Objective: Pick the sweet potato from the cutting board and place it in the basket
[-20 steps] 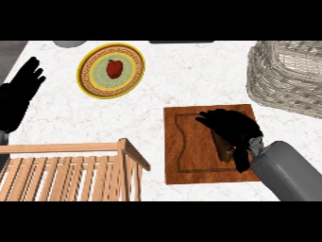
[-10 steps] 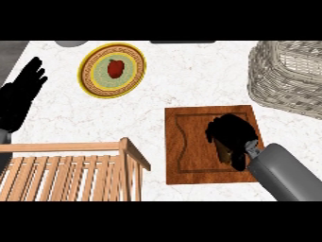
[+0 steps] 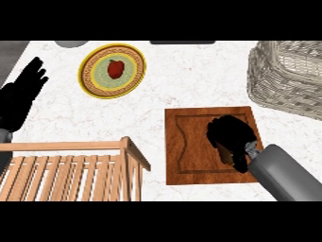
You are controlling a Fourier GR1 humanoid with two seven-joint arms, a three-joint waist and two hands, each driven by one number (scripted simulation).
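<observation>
On the cutting board (image 3: 191, 156), right hand (image 3: 229, 134) covers the sweet potato (image 3: 225, 152), fingers apparently curled round it, though it's mostly hidden, with the basket (image 3: 289, 80) up beyond the board's far-right corner.

Counter: white marbled stone counter top (image 3: 184, 80), smooth
Board: brown wooden cutting board (image 3: 191, 142), grained
Basket: grey woven wicker basket (image 3: 289, 90), rough
Crate: light slatted wooden crate (image 3: 65, 170)
</observation>
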